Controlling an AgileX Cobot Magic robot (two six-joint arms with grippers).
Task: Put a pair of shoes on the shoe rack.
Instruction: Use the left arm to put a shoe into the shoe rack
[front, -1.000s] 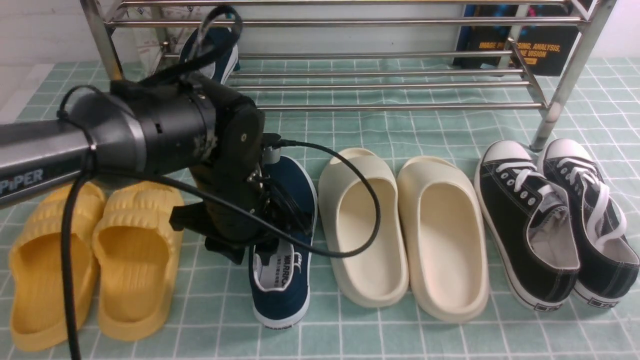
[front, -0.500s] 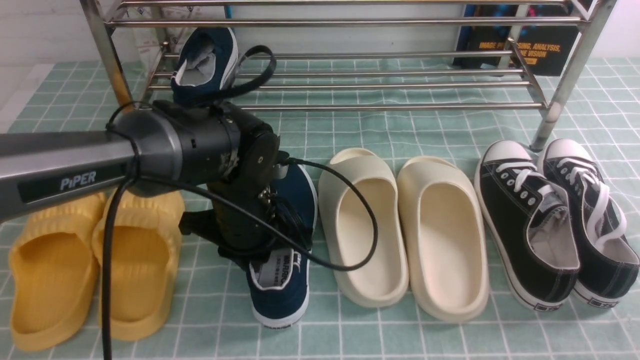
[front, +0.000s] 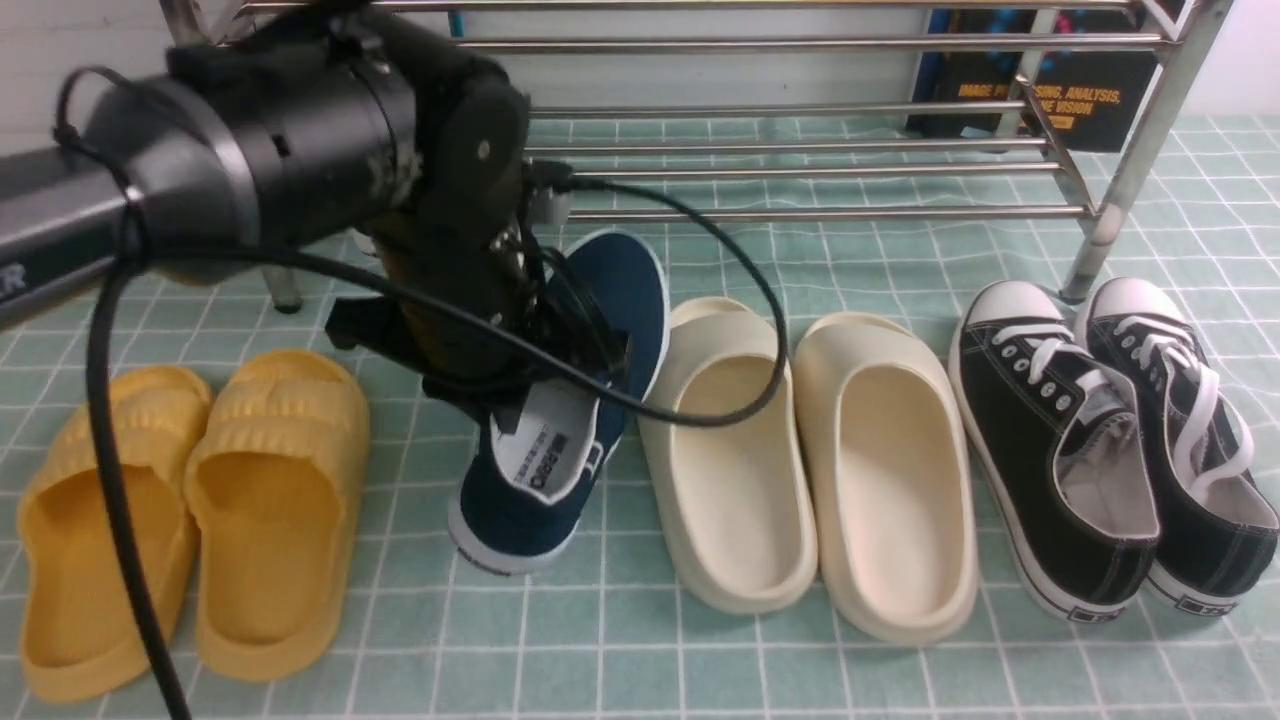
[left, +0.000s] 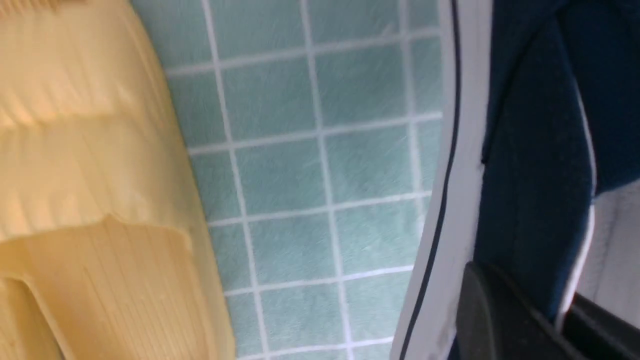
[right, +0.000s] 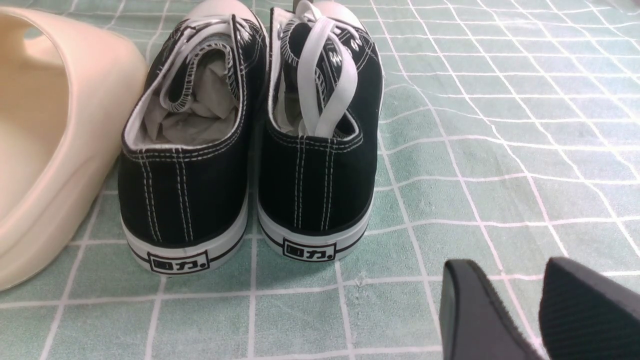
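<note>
Cloth (front: 700, 650); navy shoe (front: 520, 505) in left gripper (front: 510, 395)

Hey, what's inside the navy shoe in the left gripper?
At its heel end the navy shoe shows a pale insole with dark print. Toward the toe, the left gripper and its cable cover the inside.

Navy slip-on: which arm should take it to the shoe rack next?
Left. The left gripper is clamped on the navy slip-on's side wall, toe raised toward the shoe rack. The right gripper holds nothing, over by the black sneakers.
</note>
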